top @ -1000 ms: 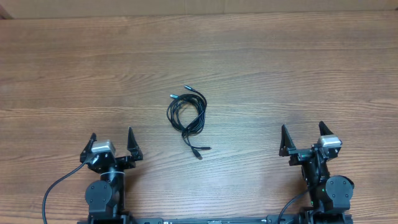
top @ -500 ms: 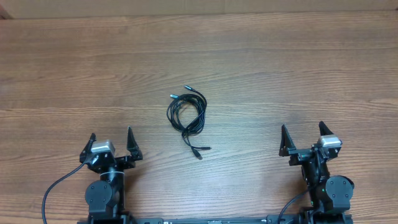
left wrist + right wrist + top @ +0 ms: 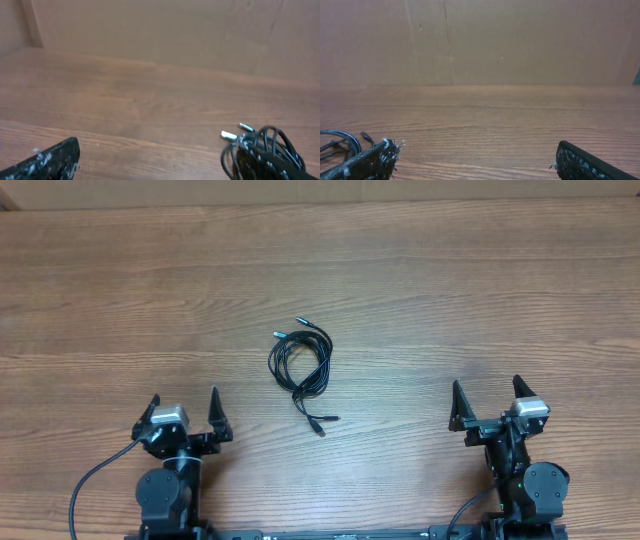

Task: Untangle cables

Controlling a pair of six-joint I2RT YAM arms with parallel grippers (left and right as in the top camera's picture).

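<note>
The cables (image 3: 300, 363) lie as one tangled bundle of thin black cords at the middle of the wooden table, with small plugs at the top (image 3: 279, 334) and bottom (image 3: 321, 422). My left gripper (image 3: 184, 402) is open and empty at the front left, well short of the bundle. My right gripper (image 3: 488, 394) is open and empty at the front right. In the left wrist view the cables (image 3: 272, 145) show at the lower right, partly behind my right finger. In the right wrist view a bit of cable (image 3: 340, 140) shows at the far left.
The wooden table (image 3: 450, 300) ends at a brown cardboard wall (image 3: 520, 40) at the back. A thin black wire runs along each arm to the front edge.
My left gripper has shifted slightly right and toward the front. The cables and the right arm have not moved.
</note>
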